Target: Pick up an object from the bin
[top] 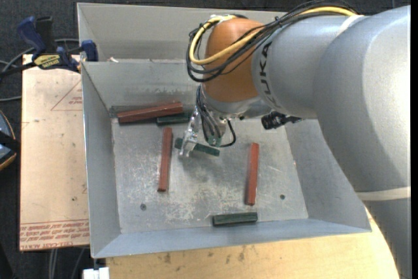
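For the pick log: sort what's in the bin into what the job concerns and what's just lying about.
Job in hand:
- gripper
- short green bar beside its tip, mid-bin
- bin

Lying about:
- long red bar at the back
- back green bar next to it
- left red stick
- right red stick
- front green bar

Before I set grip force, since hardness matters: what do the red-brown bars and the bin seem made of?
Red-brown bars: probably painted wood or matte plastic, going by the flat colour, lack of shine and straight edges; I can't tell which. Bin: bare grey sheet metal, its floor scuffed with pale scratches.
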Robot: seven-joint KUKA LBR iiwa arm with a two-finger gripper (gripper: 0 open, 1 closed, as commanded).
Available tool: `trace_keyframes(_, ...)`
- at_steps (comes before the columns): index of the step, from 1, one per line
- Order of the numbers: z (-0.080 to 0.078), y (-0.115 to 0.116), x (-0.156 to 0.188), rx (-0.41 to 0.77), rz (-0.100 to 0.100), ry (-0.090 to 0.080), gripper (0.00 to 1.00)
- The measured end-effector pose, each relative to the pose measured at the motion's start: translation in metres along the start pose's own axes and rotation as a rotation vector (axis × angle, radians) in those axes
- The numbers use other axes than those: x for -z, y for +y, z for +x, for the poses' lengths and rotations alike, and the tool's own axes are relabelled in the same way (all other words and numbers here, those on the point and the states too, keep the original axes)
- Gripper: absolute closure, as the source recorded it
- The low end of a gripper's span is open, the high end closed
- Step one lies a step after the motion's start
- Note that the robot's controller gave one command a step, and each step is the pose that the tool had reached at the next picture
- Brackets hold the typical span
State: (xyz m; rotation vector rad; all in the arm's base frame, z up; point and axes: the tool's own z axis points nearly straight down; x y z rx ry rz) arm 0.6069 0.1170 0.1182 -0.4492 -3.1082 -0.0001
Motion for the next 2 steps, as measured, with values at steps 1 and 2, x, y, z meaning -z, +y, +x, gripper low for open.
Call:
trace_keyframes(1, 0.000, 0.000, 0.018, 0.000, -0.001, -0.001, 1.00)
trace_keyframes(2, -0.001, 0.001, 0.035, 0.001, -0.002, -0.003, 1.00)
